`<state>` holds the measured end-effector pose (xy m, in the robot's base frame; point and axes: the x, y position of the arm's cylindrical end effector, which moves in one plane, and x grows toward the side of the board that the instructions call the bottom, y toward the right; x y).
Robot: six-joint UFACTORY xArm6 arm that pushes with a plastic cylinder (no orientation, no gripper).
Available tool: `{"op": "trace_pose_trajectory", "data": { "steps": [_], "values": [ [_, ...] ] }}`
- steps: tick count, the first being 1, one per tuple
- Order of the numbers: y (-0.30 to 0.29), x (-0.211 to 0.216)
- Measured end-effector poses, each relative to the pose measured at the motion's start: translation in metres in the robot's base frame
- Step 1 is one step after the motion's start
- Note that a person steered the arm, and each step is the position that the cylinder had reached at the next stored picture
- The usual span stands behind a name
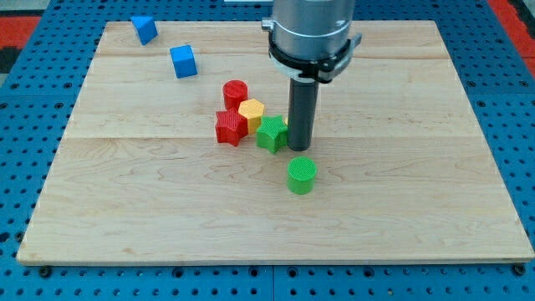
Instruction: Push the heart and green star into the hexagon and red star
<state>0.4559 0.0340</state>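
**Desk:** As the cluster gathers at centre frame, where does my tip (299, 149) stand?

**Photographer:** Just right of the green star (272, 134), low against its right edge; touching or a hair apart, I cannot tell. There are no jaws to report: the arm ends in a bare rod that holds nothing.

**Desk:** And the task's blocks?

**Photographer:** The green star sits at the cluster's lower right, against the yellow block (252, 111), which is the hexagon. That one touches the red star (231, 128) at lower left and the red block (236, 92) above it, a cylinder. The job looks all but done.

**Desk:** How should the push go?

**Photographer:** Short and slow toward the frame's left and slightly up, through the green star's middle, so that it seats between the yellow block and the red star rather than spinning off. Pushing too hard would likely scatter the red pair.

**Desk:** Anything else on the counter (418, 234)?

**Photographer:** A green cylinder (302, 176) is just below the tip, clear of a leftward stroke. Two blue blocks, (144, 29) and (183, 61), lie well apart at upper left.
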Motion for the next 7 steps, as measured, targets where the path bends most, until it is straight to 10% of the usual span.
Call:
{"op": "trace_pose_trajectory", "data": {
  "steps": [4, 7],
  "values": [
    [0.081, -0.012],
    [-0.012, -0.016]
  ]
}}
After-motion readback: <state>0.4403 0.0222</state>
